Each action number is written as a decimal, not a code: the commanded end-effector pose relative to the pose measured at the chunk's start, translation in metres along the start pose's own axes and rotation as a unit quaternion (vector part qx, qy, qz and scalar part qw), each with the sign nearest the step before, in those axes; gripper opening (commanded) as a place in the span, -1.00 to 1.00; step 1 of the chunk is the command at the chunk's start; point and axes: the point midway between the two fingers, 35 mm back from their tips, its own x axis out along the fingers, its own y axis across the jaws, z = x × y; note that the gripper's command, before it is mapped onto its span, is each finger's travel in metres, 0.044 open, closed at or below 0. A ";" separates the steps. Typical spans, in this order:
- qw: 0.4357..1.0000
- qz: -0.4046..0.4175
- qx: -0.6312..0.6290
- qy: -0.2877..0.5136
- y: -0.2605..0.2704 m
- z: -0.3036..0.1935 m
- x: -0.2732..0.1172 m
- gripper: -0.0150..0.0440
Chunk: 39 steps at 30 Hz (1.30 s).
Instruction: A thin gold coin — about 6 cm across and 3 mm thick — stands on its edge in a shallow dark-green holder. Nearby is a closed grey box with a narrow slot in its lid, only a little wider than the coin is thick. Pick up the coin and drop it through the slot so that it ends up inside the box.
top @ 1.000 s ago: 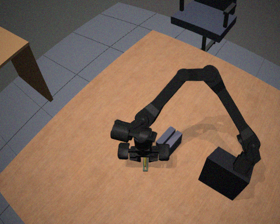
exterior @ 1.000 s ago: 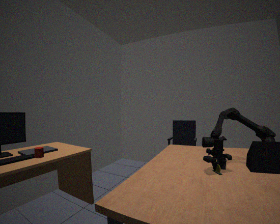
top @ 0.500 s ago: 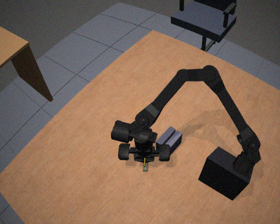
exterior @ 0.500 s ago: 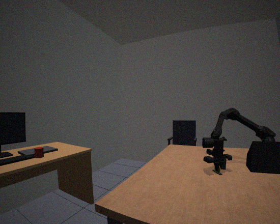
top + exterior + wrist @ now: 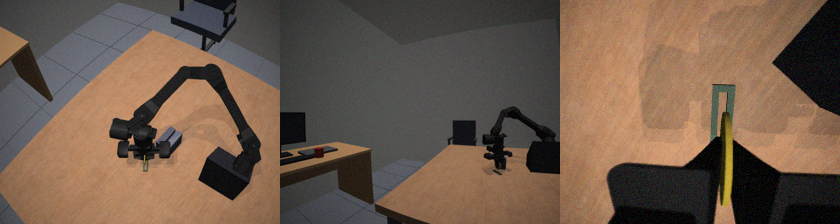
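Note:
My gripper [image 5: 144,157] [image 5: 498,165] [image 5: 722,142] points straight down and is shut on the gold coin [image 5: 144,159] [image 5: 726,150], which stands on edge between the fingertips. The coin is held a little above the dark-green holder [image 5: 145,168] [image 5: 497,172] [image 5: 715,112], which lies empty on the table just ahead of the fingers. The grey box [image 5: 171,138] with the slot in its lid stands close to the right of the gripper; in the wrist view it is the dark shape [image 5: 810,55] at the upper right.
The arm's black base block [image 5: 224,175] [image 5: 543,156] stands at the right of the wooden table [image 5: 76,165]. A chair [image 5: 206,18] [image 5: 464,132] is behind the table. A second desk [image 5: 331,158] with a monitor and a red cup is far left.

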 end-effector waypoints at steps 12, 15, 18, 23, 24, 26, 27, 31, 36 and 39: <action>1.000 0.004 0.005 0.002 0.003 0.001 -0.039 -0.49; 1.000 0.004 0.005 0.002 0.003 0.000 -0.047 -0.49; 1.000 0.003 0.005 0.002 0.003 0.000 -0.055 -0.49; 1.000 0.003 0.005 0.002 0.001 0.000 -0.068 -0.49; 1.000 0.003 0.005 0.002 0.001 0.000 -0.070 -0.49; 1.000 0.003 0.005 0.002 0.001 0.000 -0.072 -0.49; 1.000 0.003 0.007 0.002 0.001 0.000 -0.072 -0.49; 0.998 0.003 0.061 0.002 -0.001 -0.001 -0.072 -0.49; 0.990 0.003 0.141 0.002 -0.003 -0.003 -0.072 -0.49; 0.982 0.002 0.190 0.002 -0.005 -0.004 -0.072 -0.49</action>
